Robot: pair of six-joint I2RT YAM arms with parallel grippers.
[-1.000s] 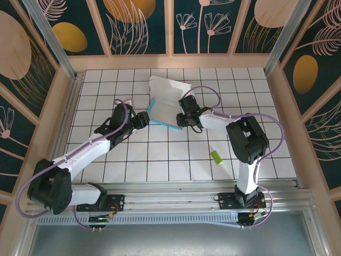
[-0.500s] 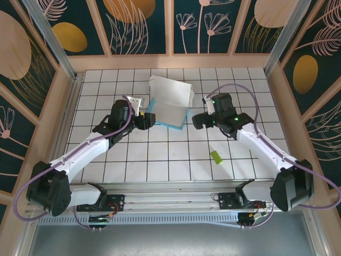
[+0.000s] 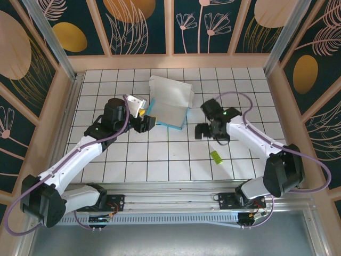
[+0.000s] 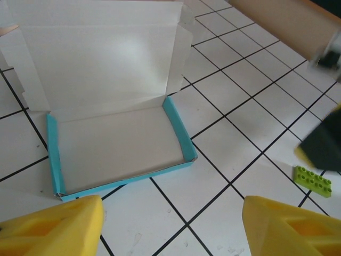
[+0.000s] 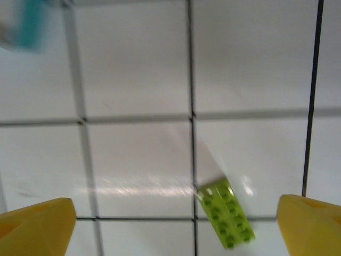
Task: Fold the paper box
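Note:
The paper box (image 3: 169, 105) lies on the tiles at the back middle. In the left wrist view it (image 4: 114, 144) is a shallow white tray with low turquoise walls, its white flapped lid standing up behind. My left gripper (image 3: 149, 122) sits just left of the box, open, with bare tiles between its yellow fingertips (image 4: 53, 226); the tray's near wall is just ahead of the gripper (image 4: 170, 229). My right gripper (image 3: 209, 132) hangs open a tile to the right of the box, above bare tiles (image 5: 176, 229). A blurred turquoise piece of the box (image 5: 31, 24) shows at the top left.
A small lime-green studded brick (image 3: 216, 156) lies on the tiles near my right gripper, also seen as the brick (image 5: 226, 213) and the brick (image 4: 313, 181). A wooden frame (image 3: 170, 61) walls the table on three sides. The metal rail (image 3: 170, 192) runs along the near edge.
My right gripper let go of the box, opened wide and pulled away to the right and nearer. The left gripper opened a little more and stayed by the box's left side.

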